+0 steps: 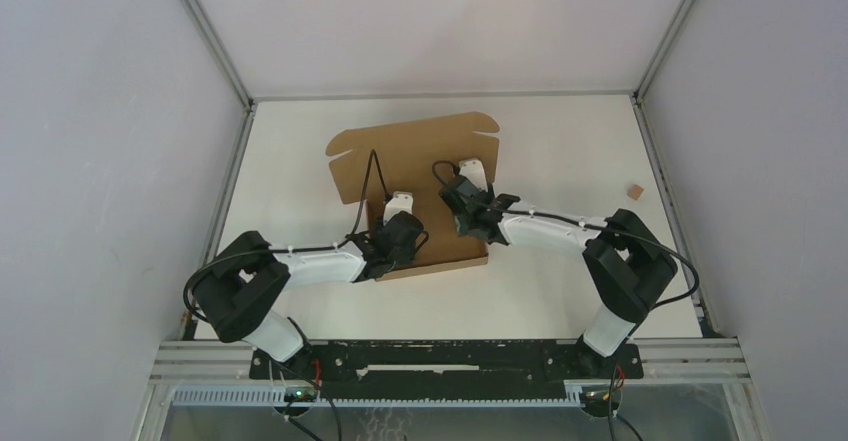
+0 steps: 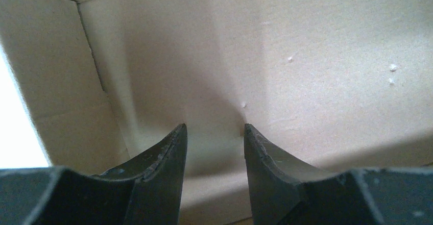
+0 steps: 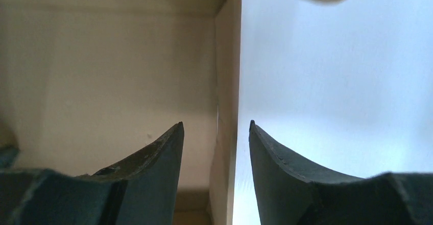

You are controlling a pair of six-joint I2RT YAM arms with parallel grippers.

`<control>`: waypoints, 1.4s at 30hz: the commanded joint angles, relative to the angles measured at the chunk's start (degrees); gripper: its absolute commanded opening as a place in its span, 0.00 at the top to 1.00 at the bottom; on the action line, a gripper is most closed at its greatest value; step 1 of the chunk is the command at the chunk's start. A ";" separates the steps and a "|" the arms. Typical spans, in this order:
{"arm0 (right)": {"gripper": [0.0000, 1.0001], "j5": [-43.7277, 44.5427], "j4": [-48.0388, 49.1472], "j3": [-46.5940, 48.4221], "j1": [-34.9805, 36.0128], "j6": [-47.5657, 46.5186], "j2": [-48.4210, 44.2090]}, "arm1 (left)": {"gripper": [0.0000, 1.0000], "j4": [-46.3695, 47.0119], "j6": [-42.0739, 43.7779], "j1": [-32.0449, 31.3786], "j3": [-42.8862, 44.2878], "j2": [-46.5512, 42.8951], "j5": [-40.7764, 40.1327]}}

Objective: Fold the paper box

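Note:
The paper box (image 1: 420, 151) is a brown cardboard mailer in the middle of the white table (image 1: 560, 151), its side walls up and its big lid flap spread toward the back. My left gripper (image 1: 398, 244) reaches down inside it near the front wall. In the left wrist view this gripper (image 2: 214, 129) is open over the bare box floor (image 2: 306, 56), nothing between the fingers. My right gripper (image 1: 470, 211) is at the box's right side. In the right wrist view it (image 3: 215, 127) is open and straddles the upright right wall (image 3: 227, 82), with a gap on each side.
A tiny brown cardboard scrap (image 1: 634, 191) lies near the table's right edge. Grey enclosure walls and metal rails (image 1: 240, 91) close in the table on the left, right and back. White tabletop (image 3: 332, 82) shows just outside the box's right wall.

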 commanded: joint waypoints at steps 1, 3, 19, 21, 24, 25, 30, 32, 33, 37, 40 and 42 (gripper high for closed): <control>0.42 -1.13 -4.86 -2.92 1.54 3.81 -2.79 | 0.52 -7.04 -0.25 -0.05 -2.27 2.90 4.25; 0.42 0.14 -5.50 -3.40 2.43 4.34 -1.80 | 0.52 -7.04 -0.25 -0.06 -2.34 2.90 4.29; 0.49 7.77 -1.30 -3.21 0.61 4.13 4.12 | 0.52 -6.99 -0.03 -0.05 -2.27 2.91 4.34; 0.50 7.90 -0.43 -3.15 0.19 3.65 4.36 | 0.52 -7.03 0.01 -0.06 -2.27 2.95 4.33; 0.56 8.66 -0.29 -2.38 -0.45 3.29 4.89 | 0.52 -7.02 0.10 -0.13 -2.18 2.98 4.40; 0.62 9.13 -0.44 -2.22 -0.58 3.41 4.97 | 0.52 -7.04 0.17 -0.16 -2.18 3.09 4.42; 0.72 10.81 -1.39 -2.19 -0.61 3.77 4.87 | 0.52 -7.19 0.19 -0.14 -2.10 3.09 4.33; 0.69 10.48 -1.67 -2.25 -0.46 3.95 4.41 | 0.52 -7.30 0.15 -0.19 -1.96 3.04 4.25; 0.63 9.63 -0.93 -2.67 -0.22 3.46 3.69 | 0.52 -7.33 0.18 -0.30 -1.93 2.88 4.16; 0.43 7.98 -1.47 -3.63 -0.16 3.94 -1.38 | 0.49 -8.54 0.73 -0.47 -1.08 0.27 3.66; 0.36 7.04 -2.40 -4.15 -0.63 3.06 -6.69 | 0.46 -11.42 1.19 -0.78 1.14 -3.40 2.84; 0.33 4.52 -2.84 -4.50 -1.61 1.87 -10.28 | 0.44 -12.37 1.46 -0.93 2.09 -6.05 2.74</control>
